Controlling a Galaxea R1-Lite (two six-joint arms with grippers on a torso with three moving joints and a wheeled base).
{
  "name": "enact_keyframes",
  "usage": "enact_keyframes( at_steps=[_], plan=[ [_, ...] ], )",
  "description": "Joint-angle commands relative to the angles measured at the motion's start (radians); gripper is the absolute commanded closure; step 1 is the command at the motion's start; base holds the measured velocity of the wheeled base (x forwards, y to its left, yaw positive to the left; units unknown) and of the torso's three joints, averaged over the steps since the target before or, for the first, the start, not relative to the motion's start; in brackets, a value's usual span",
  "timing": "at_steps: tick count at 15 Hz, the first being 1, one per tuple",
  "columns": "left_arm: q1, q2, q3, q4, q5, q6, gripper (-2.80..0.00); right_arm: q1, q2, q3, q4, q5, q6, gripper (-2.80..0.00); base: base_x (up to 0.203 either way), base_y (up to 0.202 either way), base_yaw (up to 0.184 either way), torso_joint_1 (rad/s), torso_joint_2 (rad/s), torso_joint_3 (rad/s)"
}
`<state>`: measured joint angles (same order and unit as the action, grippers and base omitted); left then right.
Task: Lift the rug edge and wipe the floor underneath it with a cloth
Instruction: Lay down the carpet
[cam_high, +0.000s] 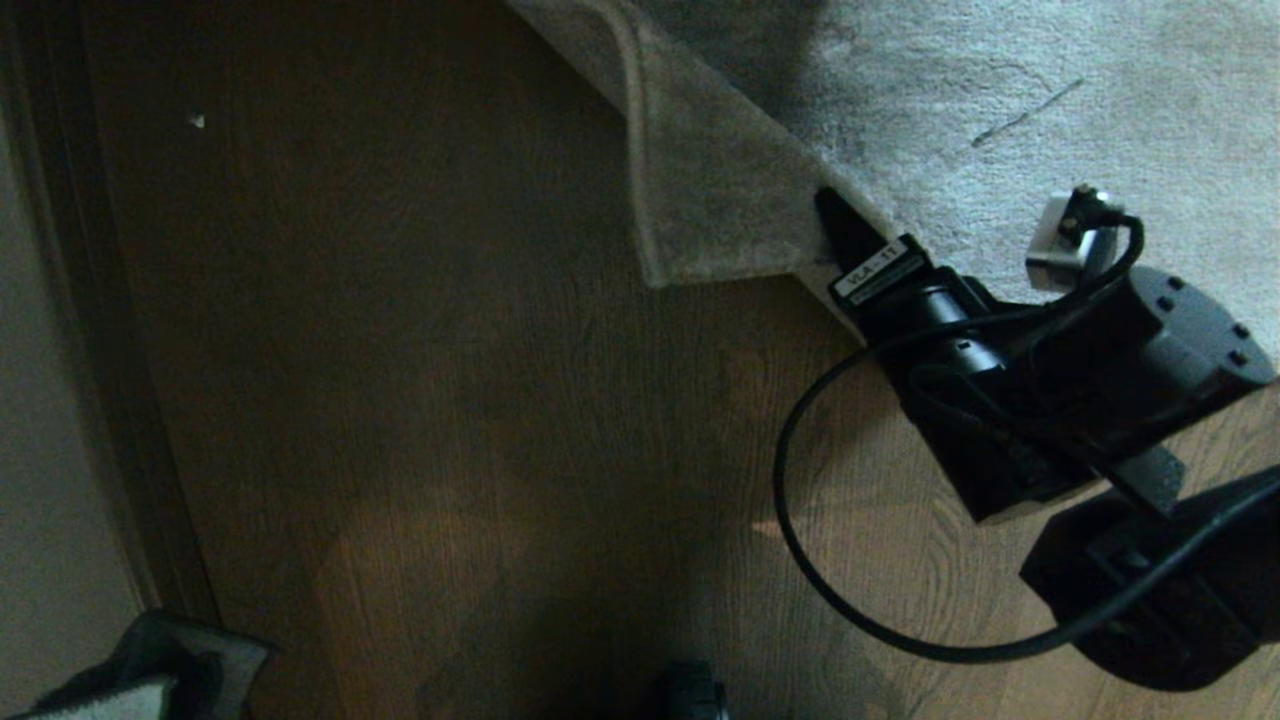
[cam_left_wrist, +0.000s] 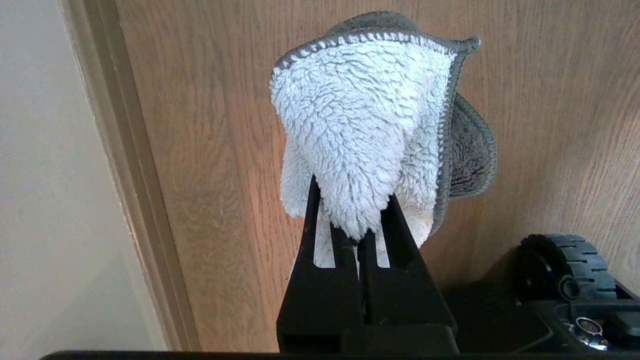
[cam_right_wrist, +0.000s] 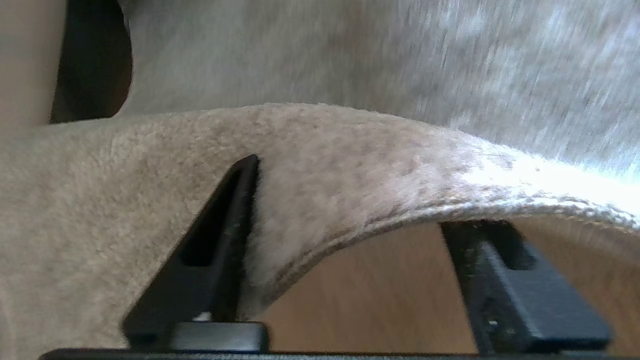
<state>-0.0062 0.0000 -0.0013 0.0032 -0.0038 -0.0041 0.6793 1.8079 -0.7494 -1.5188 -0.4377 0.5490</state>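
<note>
The grey-beige rug (cam_high: 1050, 100) lies at the upper right with its corner turned over into a flap, the rug edge (cam_high: 700, 200). My right gripper (cam_high: 845, 225) reaches in at that flap's lower right corner. Seen from the right wrist, the right gripper (cam_right_wrist: 350, 195) is open. The rug edge (cam_right_wrist: 375, 175) arches across the wide gap and rests against one finger (cam_right_wrist: 235, 210), with the floor (cam_right_wrist: 370, 295) showing beneath. My left gripper (cam_left_wrist: 352, 200) is shut on the cloth (cam_left_wrist: 360, 115), a fluffy pale rag with a grey border, hanging above the brown wood floor (cam_high: 450, 400). That cloth (cam_high: 150, 670) peeks in at the lower left.
A pale wall and dark skirting (cam_high: 60, 350) run down the left side. A black cable (cam_high: 790, 500) loops from the right arm over the floor. The base's wheel (cam_left_wrist: 565, 270) is close by the left gripper. A small white speck (cam_high: 197, 121) lies on the floor.
</note>
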Motion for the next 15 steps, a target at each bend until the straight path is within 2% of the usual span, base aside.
enact_keyframes(
  at_steps=[1, 10, 15],
  plan=[
    [0.0, 0.0, 0.001, 0.0, 0.001, 0.0, 0.0, 0.052, 0.012, 0.004, -0.051, 0.0, 0.026, -2.8, 0.0, 0.0, 0.0, 0.0, 0.0, 0.0],
    [0.0, 0.0, 0.0, 0.0, 0.001, 0.0, 0.0, 0.265, 0.014, 0.004, -0.051, 0.016, 0.171, -2.8, 0.0, 0.0, 0.0, 0.0, 0.0, 0.0],
    [0.0, 0.0, 0.001, 0.0, 0.001, 0.0, 0.0, 0.352, 0.067, 0.005, -0.051, 0.009, 0.194, -2.8, 0.0, 0.0, 0.0, 0.0, 0.0, 0.0]
  ],
)
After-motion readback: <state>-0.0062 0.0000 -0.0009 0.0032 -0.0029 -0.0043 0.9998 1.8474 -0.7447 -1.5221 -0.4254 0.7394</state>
